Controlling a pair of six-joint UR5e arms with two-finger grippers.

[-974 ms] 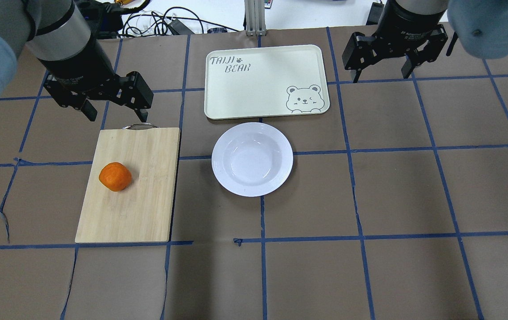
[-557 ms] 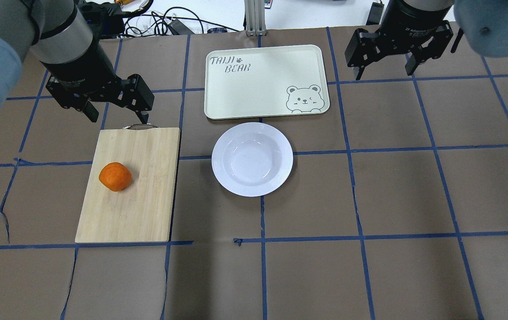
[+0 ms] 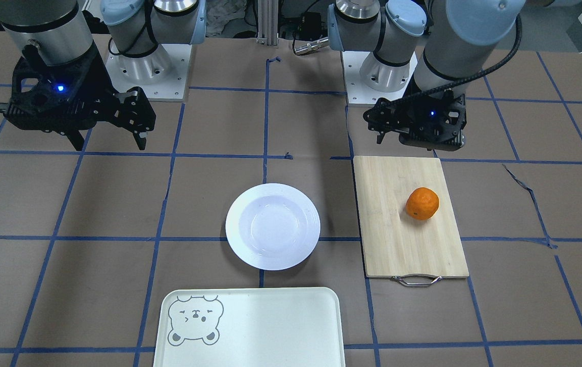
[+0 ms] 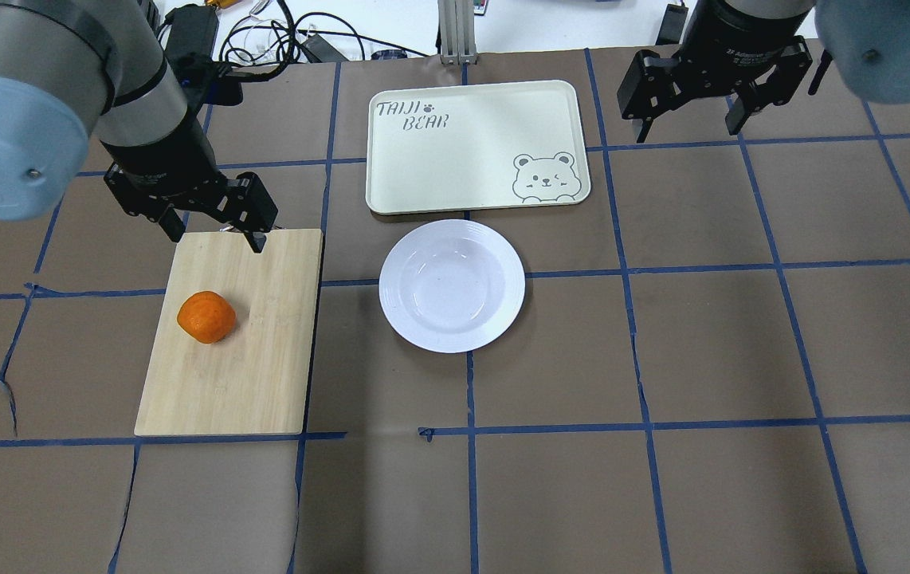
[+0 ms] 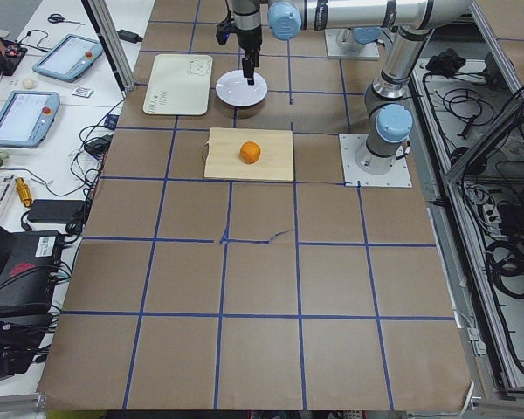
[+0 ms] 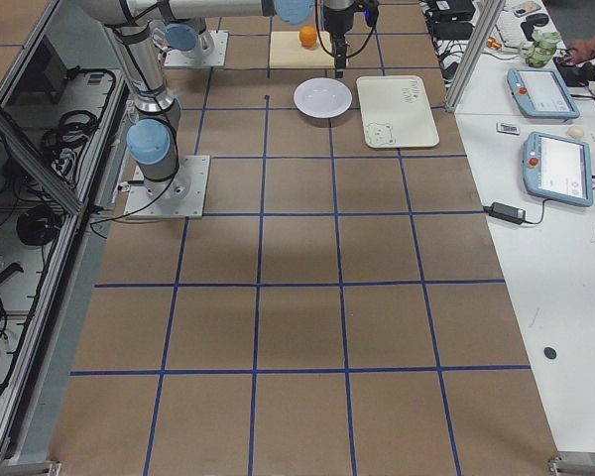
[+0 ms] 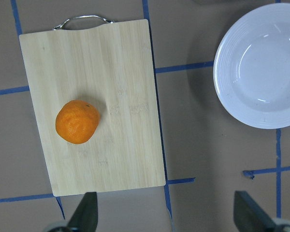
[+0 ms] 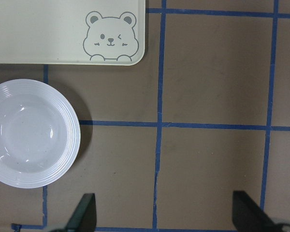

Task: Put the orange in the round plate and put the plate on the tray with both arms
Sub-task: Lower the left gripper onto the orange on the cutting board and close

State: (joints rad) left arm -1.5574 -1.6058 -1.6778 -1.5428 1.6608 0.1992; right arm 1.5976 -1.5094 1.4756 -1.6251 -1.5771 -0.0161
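The orange [image 4: 206, 316] lies on the left half of a bamboo cutting board [image 4: 252, 359]; it also shows in the left wrist view [image 7: 78, 122]. The empty white round plate [image 4: 452, 285] rests on the table, just in front of the pale tray [image 4: 463, 151] with its bear face. My left gripper [image 4: 216, 237] hangs open over the board, short of the orange. Off the tray's right side, my right gripper [image 4: 688, 131] is open and empty, well away from the plate [image 8: 31, 133].
The cutting board's metal handle [image 3: 416, 280] points toward the tray side of the table. Cables and a metal post [image 4: 455, 32] sit beyond the table's far edge. Brown paper with blue tape lines covers the table [image 4: 662, 359].
My left gripper has moved nearer and lower over the board. The right gripper shifted slightly away at first, then held still.
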